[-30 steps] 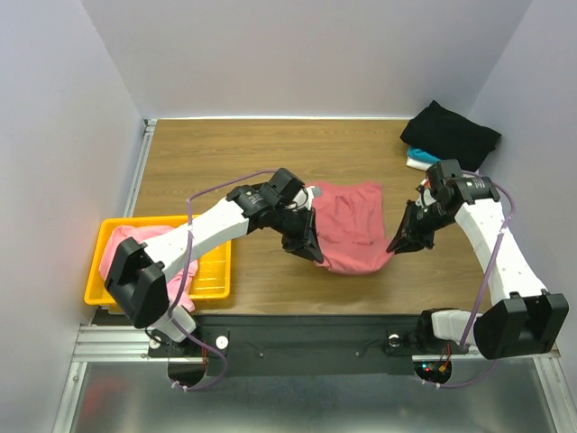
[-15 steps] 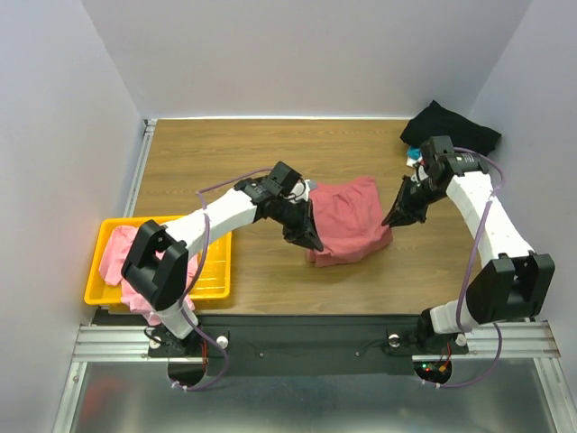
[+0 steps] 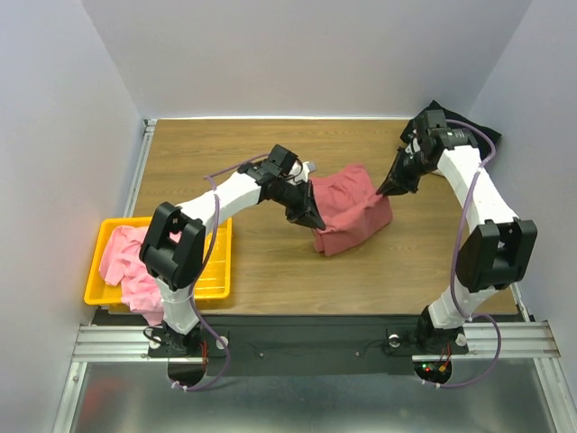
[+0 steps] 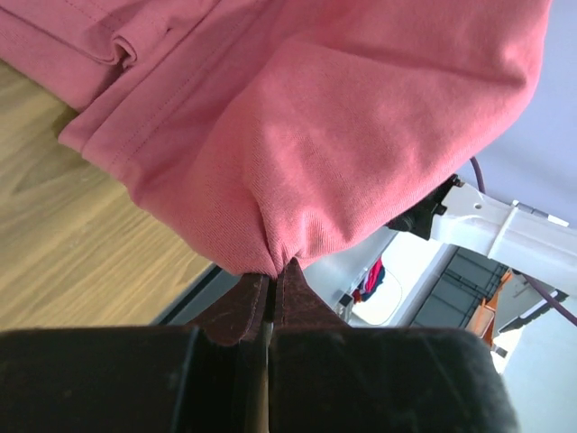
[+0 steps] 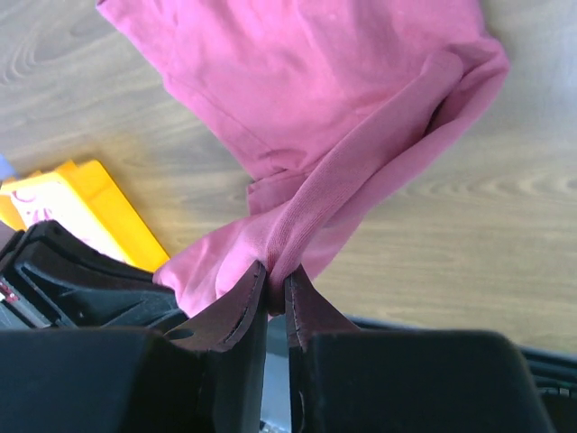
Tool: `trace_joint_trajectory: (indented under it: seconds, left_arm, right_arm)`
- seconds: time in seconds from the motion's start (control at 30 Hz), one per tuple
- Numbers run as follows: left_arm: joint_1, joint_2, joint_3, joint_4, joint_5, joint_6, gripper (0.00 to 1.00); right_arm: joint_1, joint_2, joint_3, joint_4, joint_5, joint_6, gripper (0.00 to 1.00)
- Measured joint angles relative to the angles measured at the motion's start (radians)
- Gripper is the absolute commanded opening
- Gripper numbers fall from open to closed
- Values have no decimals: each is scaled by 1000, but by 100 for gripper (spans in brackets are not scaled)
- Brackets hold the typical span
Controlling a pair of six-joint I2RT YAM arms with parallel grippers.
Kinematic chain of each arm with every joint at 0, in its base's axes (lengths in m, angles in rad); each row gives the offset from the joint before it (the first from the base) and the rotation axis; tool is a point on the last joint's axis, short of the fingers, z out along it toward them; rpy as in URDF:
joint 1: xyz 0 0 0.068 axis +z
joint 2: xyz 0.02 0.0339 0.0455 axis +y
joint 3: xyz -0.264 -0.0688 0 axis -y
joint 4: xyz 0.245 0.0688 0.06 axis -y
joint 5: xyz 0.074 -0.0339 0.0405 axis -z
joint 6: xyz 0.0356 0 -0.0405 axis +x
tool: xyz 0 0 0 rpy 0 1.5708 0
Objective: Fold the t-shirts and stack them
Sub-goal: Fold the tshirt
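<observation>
Red shirt (image 3: 353,216) is held at the middle of the table (image 3: 252,162), its edge clamped in the left gripper (image 3: 313,219) and in the right gripper (image 3: 388,188). Since a second ago, this edge has been carried from the near side toward the far side, so the fold is judged half made. The long axis is laid across the table, right end slightly farther; the collar side cannot be told.
</observation>
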Motion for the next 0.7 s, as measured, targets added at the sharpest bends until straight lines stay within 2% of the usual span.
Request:
trace_joint_trajectory:
  seconds: [0.33,0.47,0.6,0.7]
  left_arm:
    - [95,58,37,26,18,2,0]
    - [101,71,70,30,26,2,0]
    - [97,71,82,20,48,28,0]
    - [95,70,82,-20,58,65,0]
  right_arm:
    - [2,196,183,39,-1,-6,0]
    - [2,232,254,43,-9,-6,1]
    - [2,224,262,48,-34,-6,0]
    - [2,176,182,52,-58,-8,0]
